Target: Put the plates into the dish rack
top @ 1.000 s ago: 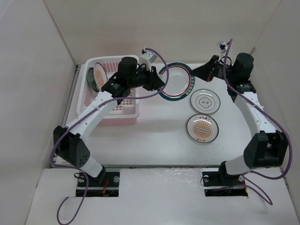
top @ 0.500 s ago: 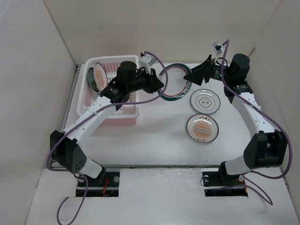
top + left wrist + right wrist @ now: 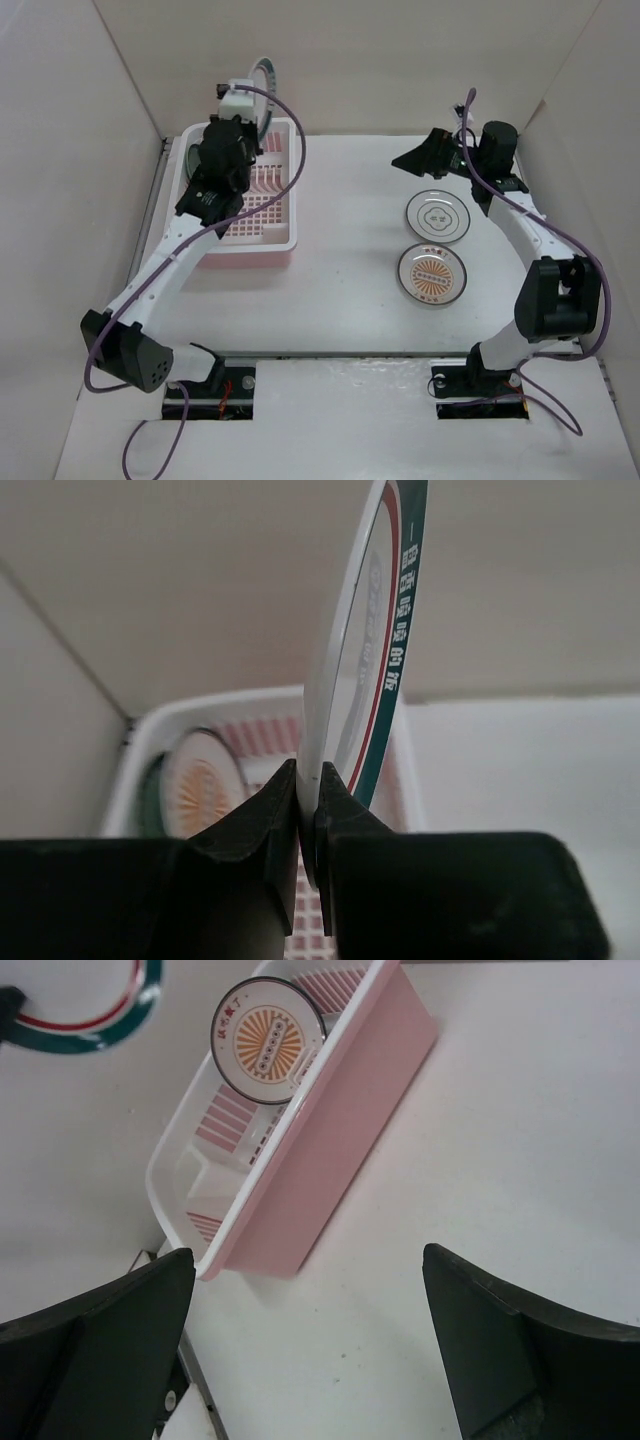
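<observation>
My left pincer (image 3: 305,805) is clamped on the rim of the green-rimmed plate (image 3: 400,610), holding it upright on edge over the far end of the dish rack (image 3: 272,238). One sunburst plate (image 3: 268,1042) stands inside the rack. My right pincer (image 3: 310,1348) hangs wide and empty. The grey-rimmed plate (image 3: 437,216) and the second sunburst plate (image 3: 432,273) lie flat on the surface (image 3: 340,290).

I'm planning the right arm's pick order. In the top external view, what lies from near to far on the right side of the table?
Nearest first: orange sunburst plate → grey-rimmed plate → right pincer, open and empty.
</observation>
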`<act>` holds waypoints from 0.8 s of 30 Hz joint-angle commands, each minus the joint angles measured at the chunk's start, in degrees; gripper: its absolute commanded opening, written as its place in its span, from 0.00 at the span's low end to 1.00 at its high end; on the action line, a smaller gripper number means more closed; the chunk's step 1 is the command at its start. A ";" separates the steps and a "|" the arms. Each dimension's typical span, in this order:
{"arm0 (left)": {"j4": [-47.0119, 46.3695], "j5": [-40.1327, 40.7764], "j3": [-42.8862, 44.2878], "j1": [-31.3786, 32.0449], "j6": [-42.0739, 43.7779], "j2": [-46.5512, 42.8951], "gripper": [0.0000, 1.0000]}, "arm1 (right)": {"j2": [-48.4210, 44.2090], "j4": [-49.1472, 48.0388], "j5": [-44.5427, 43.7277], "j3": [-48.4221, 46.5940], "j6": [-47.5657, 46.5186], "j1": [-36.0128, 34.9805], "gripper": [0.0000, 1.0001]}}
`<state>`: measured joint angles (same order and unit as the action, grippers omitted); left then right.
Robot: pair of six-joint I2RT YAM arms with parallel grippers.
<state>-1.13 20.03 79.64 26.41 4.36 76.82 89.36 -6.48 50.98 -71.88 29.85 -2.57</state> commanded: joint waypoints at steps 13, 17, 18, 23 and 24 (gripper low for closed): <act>-25.42 6.78 -11.25 -14.19 8.13 8.51 0.00 | 0.73 0.76 -1.59 -0.90 -1.98 -1.30 1.00; -22.89 3.52 -10.39 -15.87 2.94 12.03 0.00 | 1.25 0.77 -1.59 -0.90 -2.51 -1.83 1.00; -22.87 3.52 -10.38 -15.87 2.33 12.74 0.00 | 1.25 0.77 -1.59 -0.90 -2.51 -1.83 1.00; -21.29 3.00 -9.85 -16.39 0.48 15.29 0.00 | 1.25 1.38 -1.59 -0.90 -3.04 -2.35 1.00; -21.29 3.00 -9.85 -16.92 -0.22 15.29 0.00 | 1.25 1.38 -1.59 -0.90 -3.04 -2.35 1.00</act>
<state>-18.81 24.01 67.83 10.20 7.60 93.10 90.59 -4.19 49.63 -71.88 28.01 -4.32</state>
